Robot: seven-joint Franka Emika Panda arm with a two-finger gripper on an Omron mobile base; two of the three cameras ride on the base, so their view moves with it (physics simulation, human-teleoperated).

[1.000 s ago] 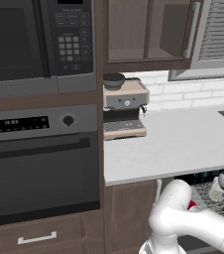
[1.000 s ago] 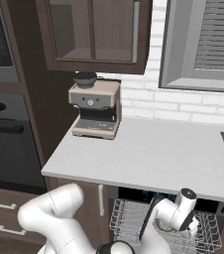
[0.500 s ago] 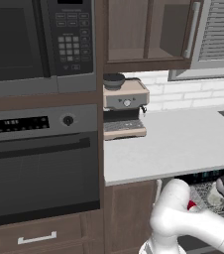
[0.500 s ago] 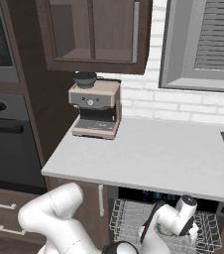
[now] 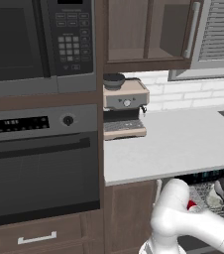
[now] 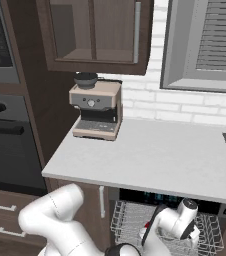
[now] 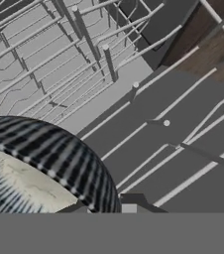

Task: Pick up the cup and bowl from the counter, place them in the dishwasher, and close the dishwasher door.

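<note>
The gripper hangs low inside the open dishwasher, under the front edge of the counter. Whether its fingers are clenched or released cannot be told, since only a dark sliver of them shows at the bottom of the hand view. In that view the bowl sits at about 8 o'clock, right against the fingers. Its outer wall is dark and ribbed, and its inside is pale and holds nothing. It cannot be told whether the bowl rests on the wires or hangs in the grip.

The grey wire rack spreads from the bowl toward 12 o'clock, and its rows of tines stand bare. Toward 3 o'clock the wires cross a flat dark grey surface. In the right base view the rack juts forward out of the dishwasher, with the hand at its 3 o'clock end.

On the counter, the espresso machine stands at 10 o'clock from the gripper, against the tall cabinet. A dark round piece tops it. In the left base view the wall oven lies at 9 o'clock from the arm, with the microwave above it.
</note>
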